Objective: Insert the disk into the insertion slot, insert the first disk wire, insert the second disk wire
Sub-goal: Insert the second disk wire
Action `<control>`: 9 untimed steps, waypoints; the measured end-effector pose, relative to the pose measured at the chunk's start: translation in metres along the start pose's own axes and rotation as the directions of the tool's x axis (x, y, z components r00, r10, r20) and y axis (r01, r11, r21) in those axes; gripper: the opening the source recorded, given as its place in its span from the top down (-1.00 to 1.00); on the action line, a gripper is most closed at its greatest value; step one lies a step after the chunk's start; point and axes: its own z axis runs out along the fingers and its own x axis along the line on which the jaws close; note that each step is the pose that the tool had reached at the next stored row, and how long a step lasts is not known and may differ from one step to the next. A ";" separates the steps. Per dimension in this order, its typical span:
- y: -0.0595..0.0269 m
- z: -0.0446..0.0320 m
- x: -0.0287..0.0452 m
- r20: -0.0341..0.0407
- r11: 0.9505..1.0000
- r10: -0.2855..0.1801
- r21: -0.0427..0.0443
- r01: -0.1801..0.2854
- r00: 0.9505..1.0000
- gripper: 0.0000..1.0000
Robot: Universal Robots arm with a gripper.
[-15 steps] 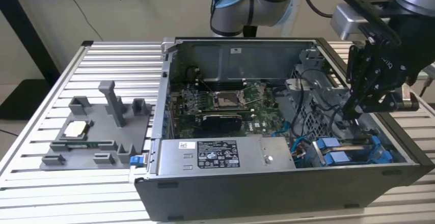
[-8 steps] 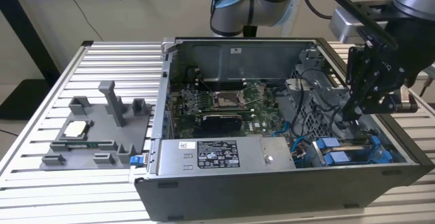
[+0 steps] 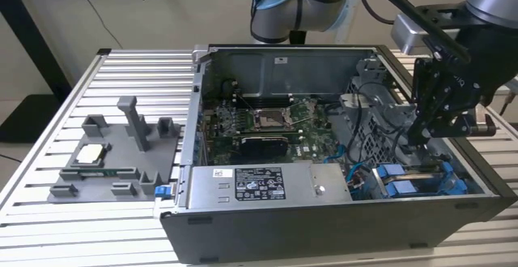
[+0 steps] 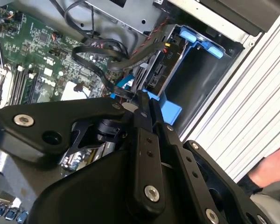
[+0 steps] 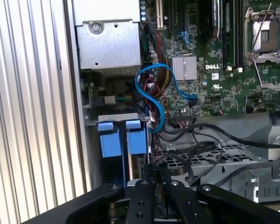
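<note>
In the exterior view the disk (image 3: 404, 188) stands in the slot (image 4: 201, 81), at about 7 o'clock from the hand (image 4: 143, 100) and close under it. The hand is pressed together, perhaps nipping a black wire (image 4: 130, 61) by the disk's back edge.

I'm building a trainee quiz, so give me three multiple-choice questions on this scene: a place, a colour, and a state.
1. Where is the black end effector? A. Over the grey tray. B. Over the white-labelled box. C. In the dark grey metal computer case, at the dark grey perforated metal drive cage.
2. What colour are the flat silver-grey disk's plastic rails? A. Blue. B. Red. C. Yellow.
3. The computer case is: A. Shut. B. Open on top. C. Upside down.
Answers: C, it hangs by the cage; A, bright blue frames the disk; B, the green motherboard is exposed.
</note>
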 end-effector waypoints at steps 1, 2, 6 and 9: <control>0.0000 0.0006 0.0000 0.000 1.000 0.000 0.002 0.000 1.000 0.68; 0.0000 0.0011 0.0001 0.000 1.000 0.000 0.003 0.000 1.000 0.68; 0.0001 0.0013 0.0001 0.000 1.000 0.000 0.003 0.000 1.000 0.68; 0.0001 0.0021 0.0001 0.000 1.000 0.000 0.004 0.000 1.000 0.68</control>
